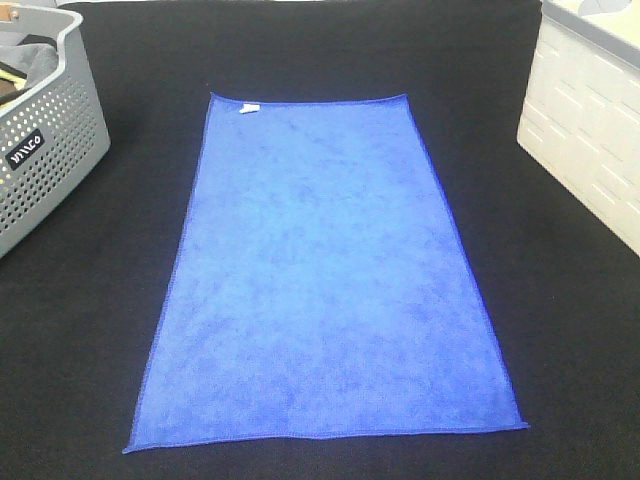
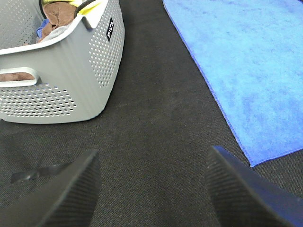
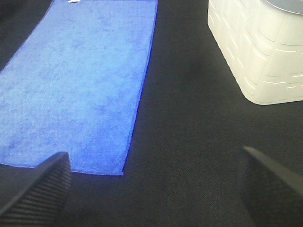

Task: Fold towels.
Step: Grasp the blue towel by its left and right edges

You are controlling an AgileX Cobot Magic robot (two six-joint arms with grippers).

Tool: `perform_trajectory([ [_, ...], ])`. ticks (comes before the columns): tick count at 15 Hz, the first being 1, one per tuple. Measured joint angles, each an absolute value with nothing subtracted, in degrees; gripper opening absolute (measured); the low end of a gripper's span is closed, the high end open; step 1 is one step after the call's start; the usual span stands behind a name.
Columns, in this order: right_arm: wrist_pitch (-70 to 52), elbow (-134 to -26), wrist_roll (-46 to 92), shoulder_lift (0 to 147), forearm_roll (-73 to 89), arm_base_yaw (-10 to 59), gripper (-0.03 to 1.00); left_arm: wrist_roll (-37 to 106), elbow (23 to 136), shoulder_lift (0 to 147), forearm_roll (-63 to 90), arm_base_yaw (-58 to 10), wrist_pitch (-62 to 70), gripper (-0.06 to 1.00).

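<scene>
A royal-blue towel [image 1: 325, 275] lies spread flat and unfolded on the black table, its long side running away from me, with a small white tag [image 1: 249, 107] at the far left corner. Neither arm shows in the exterior high view. In the left wrist view my left gripper [image 2: 152, 187] is open over bare black cloth, the towel's near left corner [image 2: 251, 163] just beside it. The right wrist view shows my right gripper [image 3: 154, 187] wide open, its one finger [image 3: 40, 189] near the towel's near right corner [image 3: 120, 171]. Both hold nothing.
A grey perforated basket [image 1: 40, 140] with mixed cloths stands at the left edge, also seen as the basket [image 2: 61, 71] in the left wrist view. A white box [image 1: 590, 120] stands at the right, shown in the right wrist view as the box [image 3: 262, 47].
</scene>
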State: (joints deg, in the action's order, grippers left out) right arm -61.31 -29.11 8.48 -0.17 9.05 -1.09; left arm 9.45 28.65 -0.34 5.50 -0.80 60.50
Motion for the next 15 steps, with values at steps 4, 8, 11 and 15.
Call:
perform_trajectory([
  [4, -61.31, -29.11, 8.48, -0.17, 9.05, -1.09, 0.88, 9.45, 28.65, -0.34, 5.50, -0.80, 60.50, 0.62],
  [8, -61.31, -29.11, 8.48, -0.17, 9.05, -1.09, 0.88, 9.45, 28.65, -0.34, 5.50, -0.80, 60.50, 0.62],
  [11, -61.31, -29.11, 8.48, -0.17, 9.05, -1.09, 0.88, 9.45, 28.65, -0.34, 5.50, -0.80, 60.50, 0.62],
  [15, -61.31, -29.11, 8.48, -0.17, 9.05, -1.09, 0.88, 9.45, 28.65, -0.34, 5.50, -0.80, 60.50, 0.62],
])
